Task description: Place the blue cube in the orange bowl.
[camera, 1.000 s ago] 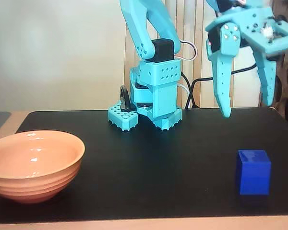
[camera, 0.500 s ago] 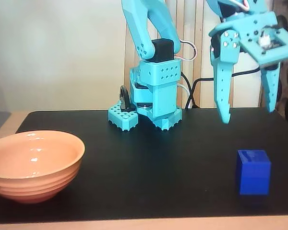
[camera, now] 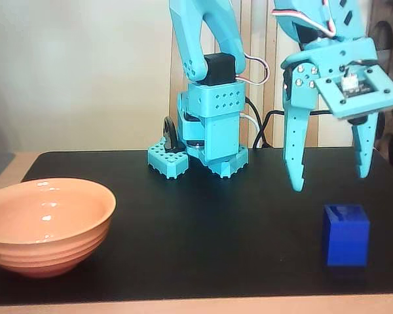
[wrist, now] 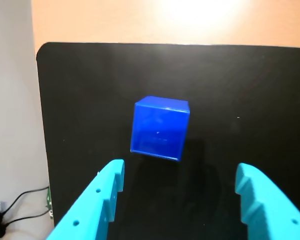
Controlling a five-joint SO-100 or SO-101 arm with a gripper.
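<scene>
Blue and sharp-edged, the blue cube [camera: 346,235] is sitting on the black mat [camera: 216,229] near its front right corner in the fixed view, with one flat face down and nothing touching it. Turquoise plastic is making up the whole arm, whose base [camera: 206,140] is standing at the back edge of the mat, about midway along it. The gripper [camera: 329,183] is hanging in the air above and a little behind the cube, pointing downward with its two fingers spread wide and nothing between them; the tips are staying clear of the mat and of the cube's top.

From the wrist view the cube [wrist: 159,128] is lying ahead of the gripper [wrist: 180,176], roughly centred between the two turquoise fingers [wrist: 102,200], which are entering from the bottom edge of the picture, well apart from each other and from the cube. Beyond the cube, the mat's [wrist: 250,90] far edge is giving way to a strip of pale wooden bench [wrist: 165,20].

Over at the opposite end, the orange bowl [camera: 46,226] is resting upright at the front left corner of the mat in the fixed view, its ridged rings showing along the lower outside and its glossy inside catching light. It is standing well apart from both the cube and the gripper. Black cables [camera: 265,124] are trailing behind the base.
</scene>
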